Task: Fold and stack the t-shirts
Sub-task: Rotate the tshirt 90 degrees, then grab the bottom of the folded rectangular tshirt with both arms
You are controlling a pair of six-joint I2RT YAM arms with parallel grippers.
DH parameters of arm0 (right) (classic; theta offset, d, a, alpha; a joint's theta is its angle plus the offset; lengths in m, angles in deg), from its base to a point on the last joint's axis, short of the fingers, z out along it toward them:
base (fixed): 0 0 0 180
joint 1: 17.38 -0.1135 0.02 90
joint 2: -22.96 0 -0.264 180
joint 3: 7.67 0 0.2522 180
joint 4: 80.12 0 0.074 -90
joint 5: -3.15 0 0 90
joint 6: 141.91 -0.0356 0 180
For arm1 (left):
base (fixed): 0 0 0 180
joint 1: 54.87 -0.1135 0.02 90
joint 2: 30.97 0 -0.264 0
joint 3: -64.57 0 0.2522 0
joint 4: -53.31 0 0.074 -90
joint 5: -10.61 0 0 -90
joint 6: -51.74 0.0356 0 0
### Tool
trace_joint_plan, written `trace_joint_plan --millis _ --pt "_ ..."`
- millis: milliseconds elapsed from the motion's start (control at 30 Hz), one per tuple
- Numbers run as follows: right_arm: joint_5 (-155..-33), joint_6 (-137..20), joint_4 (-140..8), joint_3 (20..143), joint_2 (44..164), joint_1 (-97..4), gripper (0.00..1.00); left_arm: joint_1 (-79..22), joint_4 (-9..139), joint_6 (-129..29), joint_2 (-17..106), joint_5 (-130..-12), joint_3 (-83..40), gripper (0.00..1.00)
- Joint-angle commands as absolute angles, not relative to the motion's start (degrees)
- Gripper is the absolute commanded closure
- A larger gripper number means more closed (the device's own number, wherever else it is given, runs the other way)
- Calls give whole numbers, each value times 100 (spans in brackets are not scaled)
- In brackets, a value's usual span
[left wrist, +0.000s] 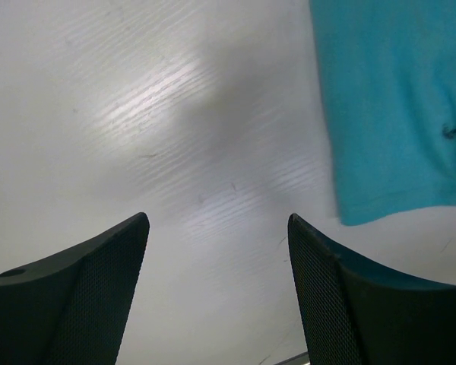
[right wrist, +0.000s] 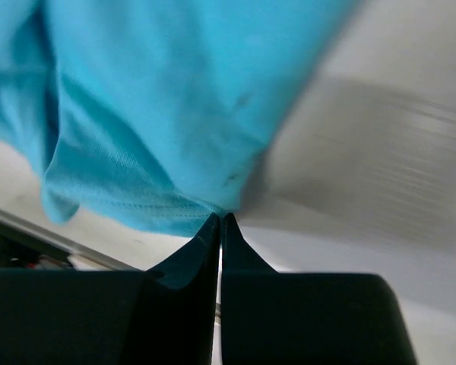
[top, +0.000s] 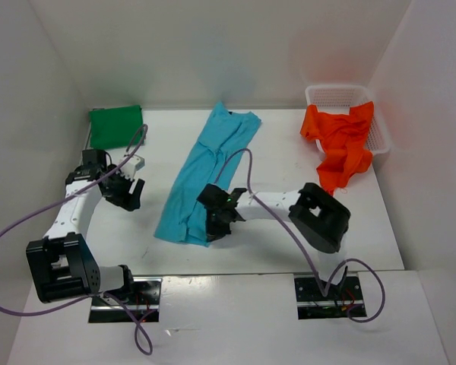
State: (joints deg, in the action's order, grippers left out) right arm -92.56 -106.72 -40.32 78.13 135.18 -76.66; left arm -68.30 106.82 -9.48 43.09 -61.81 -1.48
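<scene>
Well, at one o'clock on the table (top: 285, 141) I see the white mesh basket (top: 330, 94), with the orange-red t-shirt (top: 342, 144) spilling over its near rim. The folded green t-shirt (top: 115, 126) lies at ten o'clock. The turquoise t-shirt (top: 207, 167) runs through the middle. My right gripper (right wrist: 220, 220) is clenched on its six o'clock hem, and my left gripper (left wrist: 216, 220) hovers released at its nine o'clock.

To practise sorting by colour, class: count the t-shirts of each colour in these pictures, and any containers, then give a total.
Dark green t-shirt: 1
Turquoise-blue t-shirt: 1
Orange-red t-shirt: 1
White mesh basket: 1
Total: 4
</scene>
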Motion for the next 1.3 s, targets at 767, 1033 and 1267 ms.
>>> trace_joint_plan --millis 767,1033,1267 --pt "-9520 -10008 -3130 5109 9890 -6923 34 -1277 11288 3644 3512 -6446 -210 12" --pt "-9467 -10184 -3367 5399 10162 -6870 46 -952 10521 5437 2220 -5997 1398 20" --pt "-9115 -9842 -3401 6286 11030 -6870 92 -777 10768 5438 3089 -5583 1249 22"
